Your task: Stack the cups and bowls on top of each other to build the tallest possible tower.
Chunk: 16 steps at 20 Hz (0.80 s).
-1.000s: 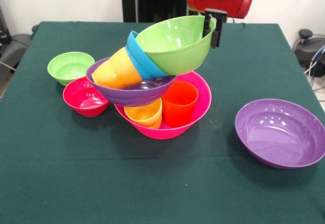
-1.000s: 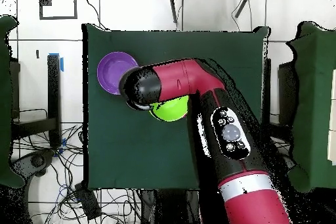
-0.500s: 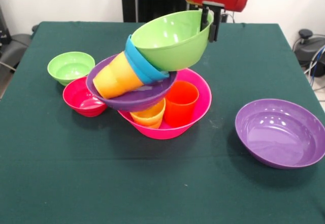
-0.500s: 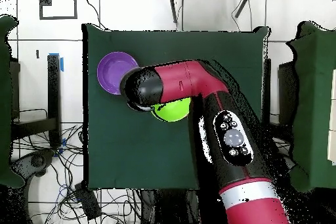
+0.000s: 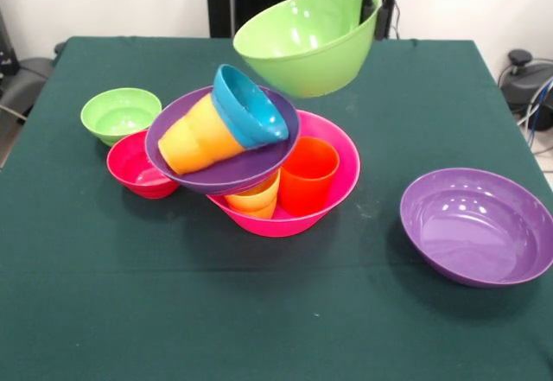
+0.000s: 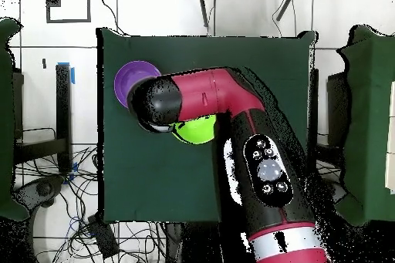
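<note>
Green bowl [image 5: 307, 42]: held tilted by its rim in the end effector [image 5: 378, 5], clear above the tower [image 5: 259, 152]. Judged light, rigid, glossy and slippery; rim grip suits.
Tower: pink bowl [image 5: 341, 169] on the surface [image 5: 259, 312], two cups inside, purple bowl [image 5: 220, 169] across them, yellow cup and blue bowl [image 5: 251, 104] lying sideways; judged unsteady.

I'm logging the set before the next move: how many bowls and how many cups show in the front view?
Bowls: 7 (pink, purple on the stack, purple apart, lifted green, small green, red, blue)
Cups: 3 (red-orange, yellow-orange, orange)
Total: 10
</note>
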{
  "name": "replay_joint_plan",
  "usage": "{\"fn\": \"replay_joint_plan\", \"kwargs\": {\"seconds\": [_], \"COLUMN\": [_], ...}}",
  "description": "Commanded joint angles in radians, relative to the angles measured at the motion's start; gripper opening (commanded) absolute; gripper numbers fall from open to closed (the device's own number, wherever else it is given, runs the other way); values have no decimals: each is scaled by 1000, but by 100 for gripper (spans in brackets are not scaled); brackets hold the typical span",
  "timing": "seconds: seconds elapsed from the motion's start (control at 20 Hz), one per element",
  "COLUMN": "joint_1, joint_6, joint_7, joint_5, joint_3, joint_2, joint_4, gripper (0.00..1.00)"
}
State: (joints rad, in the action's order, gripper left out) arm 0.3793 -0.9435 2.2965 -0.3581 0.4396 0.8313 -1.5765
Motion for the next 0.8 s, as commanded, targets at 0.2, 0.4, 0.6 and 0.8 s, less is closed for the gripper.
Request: {"fn": "replay_joint_plan", "kwargs": {"seconds": [0.2, 0.4, 0.6, 0.8], "joint_1": [-40, -46, -65, -110], "joint_6": [-110, -106, -63, -3], "joint_7": [15, 21, 63, 144], "joint_5": [19, 27, 38, 59], "joint_3": [-36, -41, -50, -68], "joint_2": [7, 12, 10, -7], "joint_4": [-38, -46, -78, -114], "gripper": [0, 0, 0, 0]}}
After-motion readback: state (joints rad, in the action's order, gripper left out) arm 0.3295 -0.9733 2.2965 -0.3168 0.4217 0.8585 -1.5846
